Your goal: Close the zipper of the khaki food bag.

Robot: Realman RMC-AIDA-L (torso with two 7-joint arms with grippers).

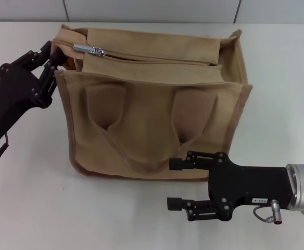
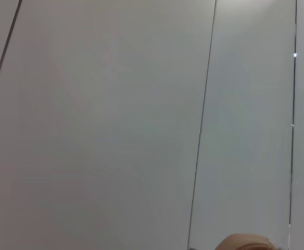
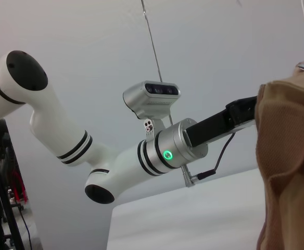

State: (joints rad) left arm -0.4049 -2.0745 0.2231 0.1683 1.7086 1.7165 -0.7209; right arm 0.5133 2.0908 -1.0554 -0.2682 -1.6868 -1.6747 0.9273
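Zipper (image 1: 147, 56) appears closed, pull at the bag's (image 1: 157, 120) left end. Left gripper (image 1: 52, 58) pinches that corner; right gripper (image 1: 175, 182) hovers open, empty.

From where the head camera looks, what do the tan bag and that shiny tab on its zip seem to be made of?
The khaki food bag looks like woven cotton canvas, matte, with soft folds and darker brown piping along its edges. The pull tab on the zipper looks like polished silver metal, since it glints. The left gripper at the bag's corner looks like matte black plastic or metal; I cannot say which.
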